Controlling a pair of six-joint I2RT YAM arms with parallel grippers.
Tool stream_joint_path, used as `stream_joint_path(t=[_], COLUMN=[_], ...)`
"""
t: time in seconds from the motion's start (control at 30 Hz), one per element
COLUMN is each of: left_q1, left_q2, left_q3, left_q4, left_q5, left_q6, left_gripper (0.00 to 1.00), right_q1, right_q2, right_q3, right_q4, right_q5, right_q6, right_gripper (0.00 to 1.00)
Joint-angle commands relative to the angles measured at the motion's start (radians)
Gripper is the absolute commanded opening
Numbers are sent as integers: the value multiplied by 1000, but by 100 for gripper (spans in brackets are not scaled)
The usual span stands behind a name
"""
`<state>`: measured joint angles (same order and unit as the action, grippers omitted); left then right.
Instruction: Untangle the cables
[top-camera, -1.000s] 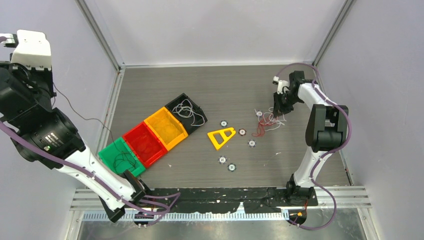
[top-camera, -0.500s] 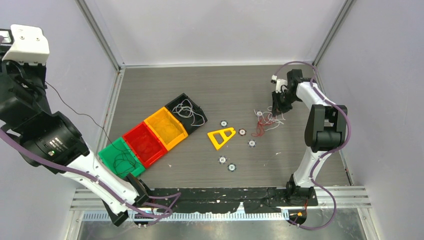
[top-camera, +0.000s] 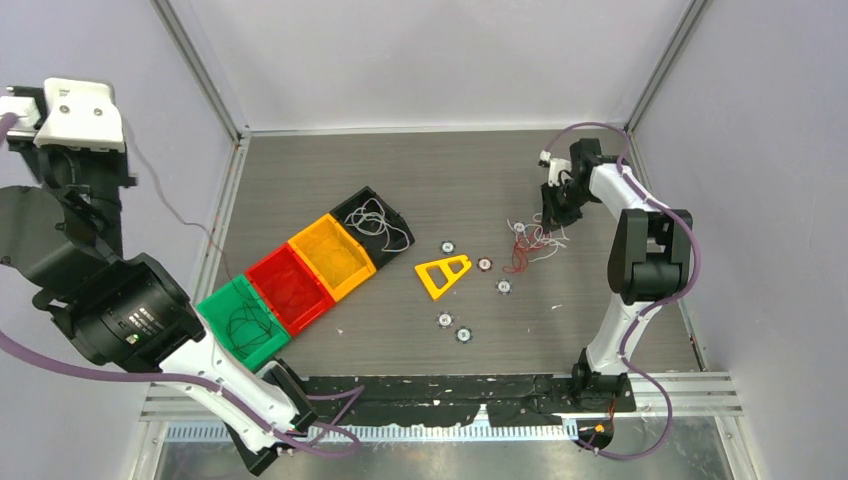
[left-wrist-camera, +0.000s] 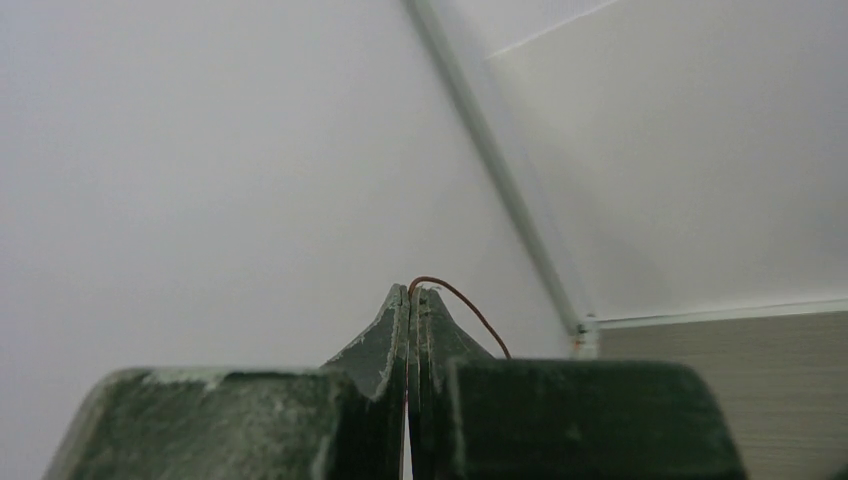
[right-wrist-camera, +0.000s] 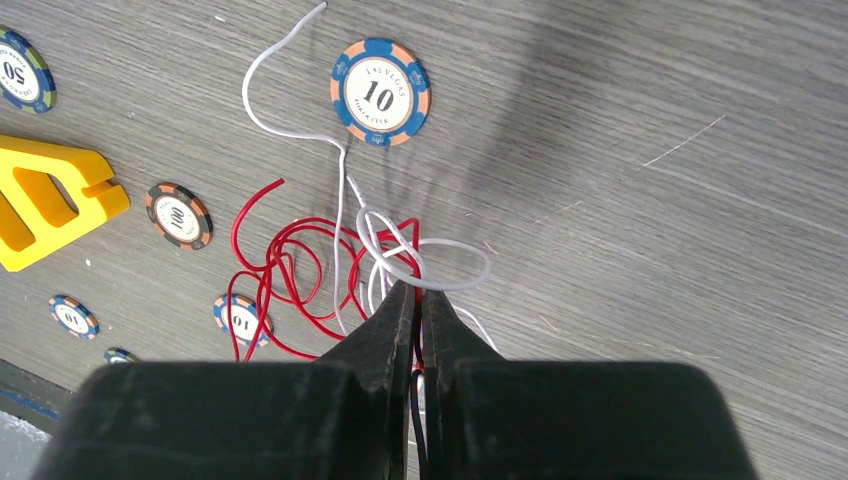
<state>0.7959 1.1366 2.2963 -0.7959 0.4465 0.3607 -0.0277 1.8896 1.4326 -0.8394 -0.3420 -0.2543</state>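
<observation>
The cables are a small tangle of red and white wires (right-wrist-camera: 330, 250) on the grey table, at the right (top-camera: 528, 245) in the top view. My right gripper (right-wrist-camera: 419, 288) hangs over its far edge (top-camera: 553, 214), shut on red and white strands, with a dark strand between the jaws too. My left gripper (left-wrist-camera: 417, 290) is raised high at the far left, shut on one thin reddish-brown wire (left-wrist-camera: 470, 310). That wire (top-camera: 170, 208) trails down toward the bins; its lower end is too thin to follow.
Four bins lie in a diagonal row: black (top-camera: 352, 210) holding white wires, yellow (top-camera: 332, 256), red (top-camera: 290, 288), and green (top-camera: 222, 305) holding black wire. A yellow triangular piece (top-camera: 443, 273) and several poker chips (top-camera: 485, 264) lie near the tangle. Enclosure walls stand close on both sides.
The left arm has swung up and to the right with its wire, which now hangs in a looser curve. The right gripper has hardly moved, still on the tangle.
</observation>
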Motion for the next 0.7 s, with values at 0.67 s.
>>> stream_joint_path(t=[0.67], left_q1=[161], left_q2=[95], left_q3=[-151], left_q4=[670], left_q5=[600], left_q6=[-1362], left_gripper=[0], right_q1=[21], right_q2=[-16], right_q3=[-4], right_q4=[29], right_q5=[-7], right_q6=[20], right_gripper=[10])
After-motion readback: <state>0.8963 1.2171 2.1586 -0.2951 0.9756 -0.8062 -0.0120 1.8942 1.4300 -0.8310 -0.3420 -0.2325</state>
